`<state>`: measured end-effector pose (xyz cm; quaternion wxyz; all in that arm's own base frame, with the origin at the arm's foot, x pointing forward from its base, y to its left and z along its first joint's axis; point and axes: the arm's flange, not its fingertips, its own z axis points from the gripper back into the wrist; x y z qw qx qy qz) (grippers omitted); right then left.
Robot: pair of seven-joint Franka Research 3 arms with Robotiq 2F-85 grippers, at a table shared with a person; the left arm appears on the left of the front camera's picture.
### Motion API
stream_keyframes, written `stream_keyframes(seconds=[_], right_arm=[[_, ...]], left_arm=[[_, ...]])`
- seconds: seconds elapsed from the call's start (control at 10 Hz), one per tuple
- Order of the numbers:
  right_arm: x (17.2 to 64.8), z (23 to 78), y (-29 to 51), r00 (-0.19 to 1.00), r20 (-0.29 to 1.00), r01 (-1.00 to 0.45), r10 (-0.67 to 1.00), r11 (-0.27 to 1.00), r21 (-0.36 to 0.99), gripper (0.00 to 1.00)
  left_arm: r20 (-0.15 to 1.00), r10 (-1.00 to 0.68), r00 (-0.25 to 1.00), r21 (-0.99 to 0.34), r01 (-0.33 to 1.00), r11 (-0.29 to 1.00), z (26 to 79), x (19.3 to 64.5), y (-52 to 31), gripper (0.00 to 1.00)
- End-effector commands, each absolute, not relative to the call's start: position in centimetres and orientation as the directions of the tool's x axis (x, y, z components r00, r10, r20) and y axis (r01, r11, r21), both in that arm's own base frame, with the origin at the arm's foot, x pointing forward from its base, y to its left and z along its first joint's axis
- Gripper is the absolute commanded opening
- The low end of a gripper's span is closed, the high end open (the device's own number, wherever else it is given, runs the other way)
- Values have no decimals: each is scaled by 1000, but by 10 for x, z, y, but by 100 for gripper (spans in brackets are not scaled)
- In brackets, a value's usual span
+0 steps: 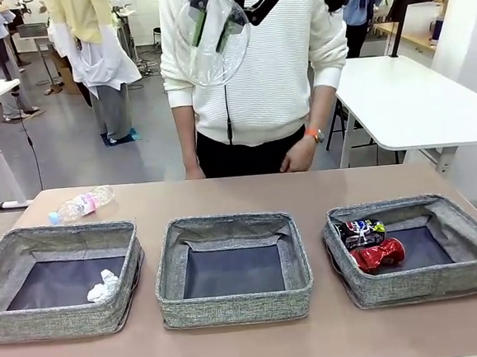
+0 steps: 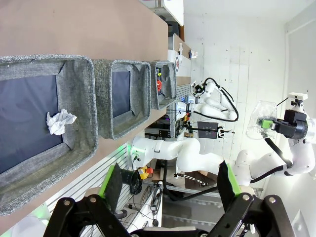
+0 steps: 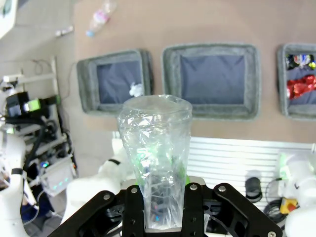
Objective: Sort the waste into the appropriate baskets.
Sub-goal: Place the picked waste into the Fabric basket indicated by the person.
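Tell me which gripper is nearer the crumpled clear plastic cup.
Right. The right gripper grips the clear plastic cup high above the table; the open left gripper is well apart from it.

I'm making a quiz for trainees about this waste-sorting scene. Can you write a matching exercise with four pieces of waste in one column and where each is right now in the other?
Things:
1. paper ball
2. red can
3. bottle
4. plastic cup

Places:
A. lying on the table, beyond the left basket's far wall
B. inside the right basket
C. held in the right gripper, high above the table
D. inside the left basket

Pairs: 1-D, 2-B, 3-A, 4-C
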<state>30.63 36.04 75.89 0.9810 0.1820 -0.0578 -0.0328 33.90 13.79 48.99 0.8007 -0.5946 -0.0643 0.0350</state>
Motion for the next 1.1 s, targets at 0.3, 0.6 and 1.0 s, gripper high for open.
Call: stream_keyframes(seconds=[0.3, 0.6, 1.0], right_arm=[[304, 761, 358, 991, 104, 42, -85, 930, 364, 25], [304, 761, 358, 991, 104, 42, -85, 930, 364, 25], [304, 761, 358, 991, 104, 42, -85, 930, 364, 25]], left_arm=[[62, 142, 988, -961, 21, 277, 493, 339, 138, 100], [62, 142, 988, -961, 21, 277, 493, 339, 138, 100], [62, 142, 988, -961, 21, 277, 493, 339, 138, 100]])
